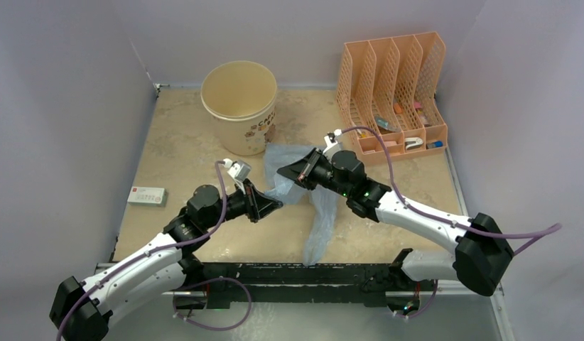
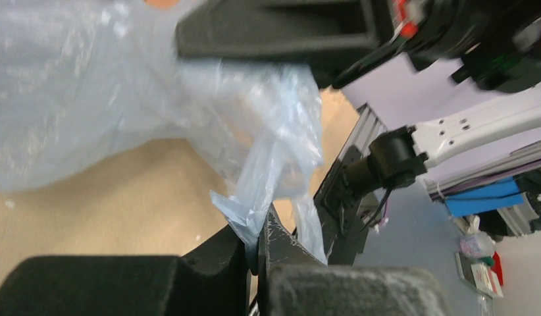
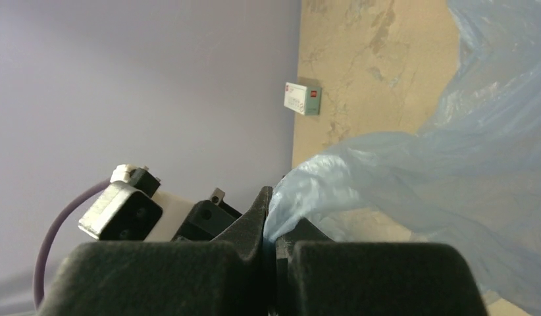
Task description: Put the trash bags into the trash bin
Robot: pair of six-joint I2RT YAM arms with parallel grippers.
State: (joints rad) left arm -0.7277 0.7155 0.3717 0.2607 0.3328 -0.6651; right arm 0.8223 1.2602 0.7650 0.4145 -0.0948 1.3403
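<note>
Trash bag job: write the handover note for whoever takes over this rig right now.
Left gripper: shut on a fold of the trash bag.
Right gripper: shut on another edge of the same bag.
Where: the bag spans between the two grippers on the near side of the trash bin, with its tail trailing over the table toward the near edge. The bin stands upright at the far side, and nothing shows inside it.
Done: both grips are taken.
Left: lift the bag, carry it over the rim, lower it into the bin, release.
</note>
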